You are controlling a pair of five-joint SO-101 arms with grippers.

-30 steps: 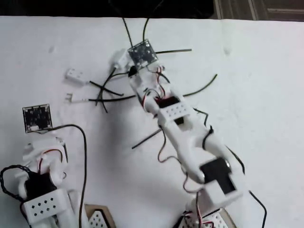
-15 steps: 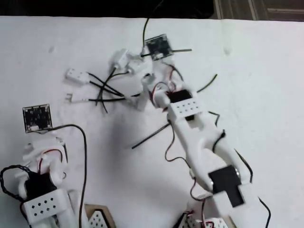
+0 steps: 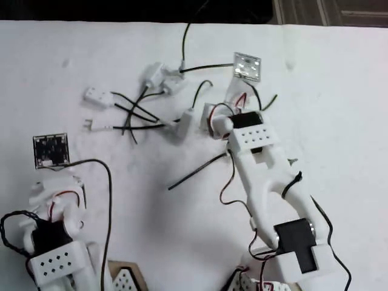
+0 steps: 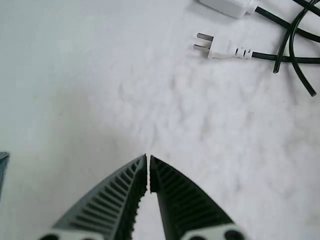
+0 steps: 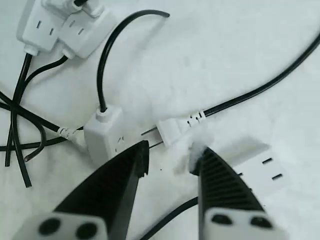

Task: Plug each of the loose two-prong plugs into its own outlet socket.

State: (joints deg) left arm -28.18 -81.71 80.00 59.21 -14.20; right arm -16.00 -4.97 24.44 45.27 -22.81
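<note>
In the right wrist view my right gripper [image 5: 169, 152] is open just over the table. A loose white two-prong plug [image 5: 169, 130] on a black cord lies just past its fingertips. The prongs point at a white socket block [image 5: 105, 136] beside it without touching. Another socket [image 5: 262, 170] lies partly under one finger, and two more sockets [image 5: 57, 25] lie farther off. In the high view that socket block [image 3: 188, 118] sits left of the right arm's wrist. My left gripper [image 4: 148, 160] is shut on nothing, and a second loose plug [image 4: 220, 48] lies well ahead of it.
Black cords [image 3: 136, 115] cross and tangle in the middle of the white table [image 3: 333, 91]. A further white socket [image 3: 97, 96] and the second plug [image 3: 91, 125] lie at the left. The left arm [image 3: 51, 242] stays near the front left edge.
The right arm has swung to the right, away from the far sockets, and now hangs over the plug and socket block. The left arm has stayed still.
</note>
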